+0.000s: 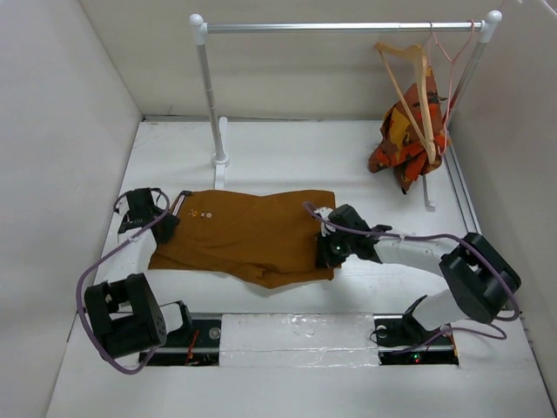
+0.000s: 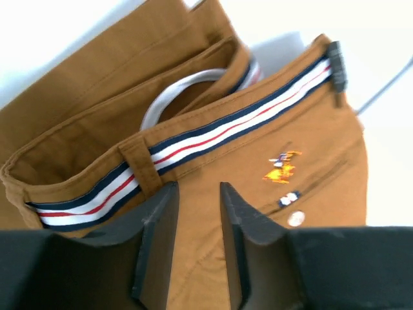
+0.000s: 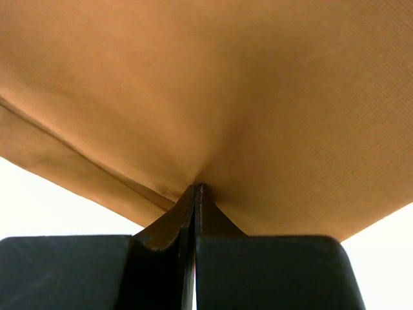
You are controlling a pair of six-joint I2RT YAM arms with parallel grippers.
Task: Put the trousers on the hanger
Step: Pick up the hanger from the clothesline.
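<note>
The rust-brown trousers (image 1: 248,233) lie folded flat on the white table between the two arms. Their striped waistband (image 2: 193,139) is at the left end. My left gripper (image 1: 165,223) hovers over the waistband end, and in the left wrist view the gripper (image 2: 197,188) is open with flat cloth showing between the fingers. My right gripper (image 1: 327,252) is at the trousers' right end. In the right wrist view it (image 3: 196,188) is shut on a pinch of trouser cloth (image 3: 213,97). The pale wooden hanger (image 1: 416,83) hangs from the rail at the back right.
A white clothes rack stands at the back, with its rail (image 1: 339,27) overhead and its left post (image 1: 211,96) just behind the trousers. A pink wire hanger (image 1: 459,59) and an orange patterned garment (image 1: 407,139) hang by the right post. White walls close in on both sides.
</note>
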